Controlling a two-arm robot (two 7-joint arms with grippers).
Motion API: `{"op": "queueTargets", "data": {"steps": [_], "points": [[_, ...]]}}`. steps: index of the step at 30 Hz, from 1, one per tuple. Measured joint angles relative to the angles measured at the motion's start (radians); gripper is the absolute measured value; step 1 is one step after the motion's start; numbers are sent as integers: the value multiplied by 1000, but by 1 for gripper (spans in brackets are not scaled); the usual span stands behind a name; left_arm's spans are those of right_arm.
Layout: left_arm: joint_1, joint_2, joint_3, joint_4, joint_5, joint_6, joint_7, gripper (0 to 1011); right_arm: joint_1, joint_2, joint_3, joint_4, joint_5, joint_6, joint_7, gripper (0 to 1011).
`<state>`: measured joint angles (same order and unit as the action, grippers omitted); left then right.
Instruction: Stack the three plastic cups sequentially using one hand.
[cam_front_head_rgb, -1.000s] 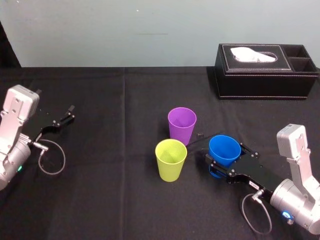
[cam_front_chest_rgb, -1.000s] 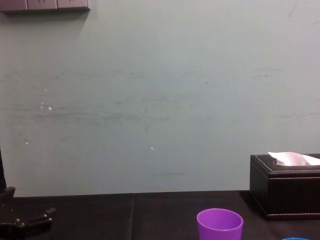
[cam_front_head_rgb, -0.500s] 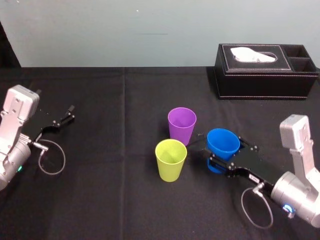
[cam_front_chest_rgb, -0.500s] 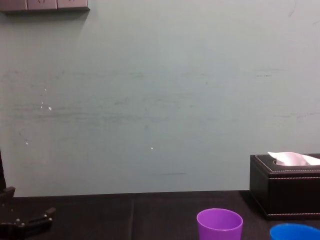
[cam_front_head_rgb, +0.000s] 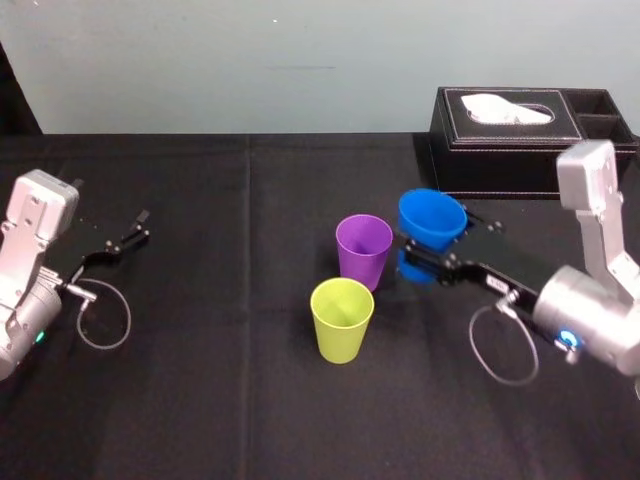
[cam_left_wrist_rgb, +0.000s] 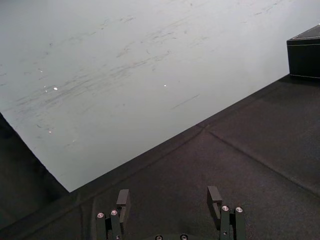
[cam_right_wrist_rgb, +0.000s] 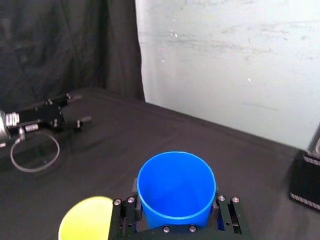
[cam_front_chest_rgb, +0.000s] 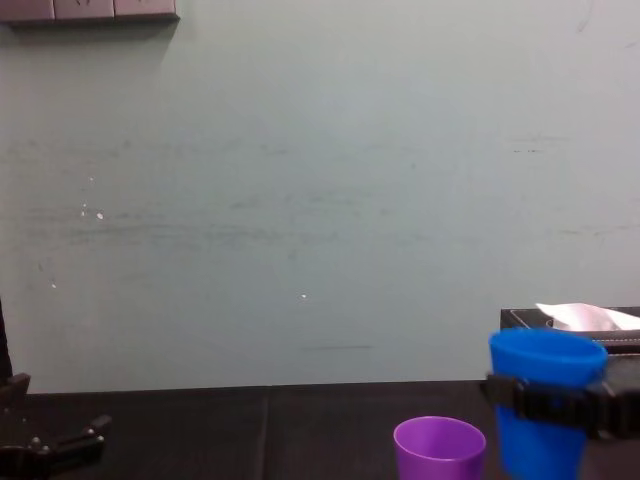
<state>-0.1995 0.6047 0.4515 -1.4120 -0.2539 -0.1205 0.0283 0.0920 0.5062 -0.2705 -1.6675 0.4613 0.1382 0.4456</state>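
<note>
My right gripper (cam_front_head_rgb: 440, 245) is shut on the blue cup (cam_front_head_rgb: 430, 222), one finger on each side of it. The cup hangs upright above the table, just right of the purple cup (cam_front_head_rgb: 364, 250) and higher than its rim. In the chest view the blue cup (cam_front_chest_rgb: 540, 415) hangs beside the purple cup (cam_front_chest_rgb: 440, 448). The right wrist view looks into the blue cup (cam_right_wrist_rgb: 176, 187) held in the right gripper (cam_right_wrist_rgb: 176, 205). The yellow-green cup (cam_front_head_rgb: 342, 318) stands upright in front of the purple one. My left gripper (cam_front_head_rgb: 143, 226) rests open at the far left, away from the cups.
A black tissue box (cam_front_head_rgb: 530, 145) with a white tissue stands at the back right, behind the right arm. A grey cable loop (cam_front_head_rgb: 500, 345) hangs from the right wrist. The black tablecloth (cam_front_head_rgb: 220, 400) covers the table up to the pale wall.
My right gripper has lifted the blue cup off the table and carried it back and to the left, up beside the purple cup. The left arm has not moved.
</note>
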Motion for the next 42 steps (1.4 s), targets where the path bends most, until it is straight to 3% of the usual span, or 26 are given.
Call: {"op": "queueTargets", "data": {"steps": [7, 17, 42], "points": [[0, 0, 0, 0, 0, 0, 0, 1011, 102, -24, -42, 41, 13, 43, 1, 738], [0, 0, 0, 0, 0, 0, 0, 1011, 199, -55, -95, 123, 17, 68, -14, 738], [0, 0, 0, 0, 0, 0, 0, 1011, 232, -75, -154, 162, 7, 42, -23, 738]]}}
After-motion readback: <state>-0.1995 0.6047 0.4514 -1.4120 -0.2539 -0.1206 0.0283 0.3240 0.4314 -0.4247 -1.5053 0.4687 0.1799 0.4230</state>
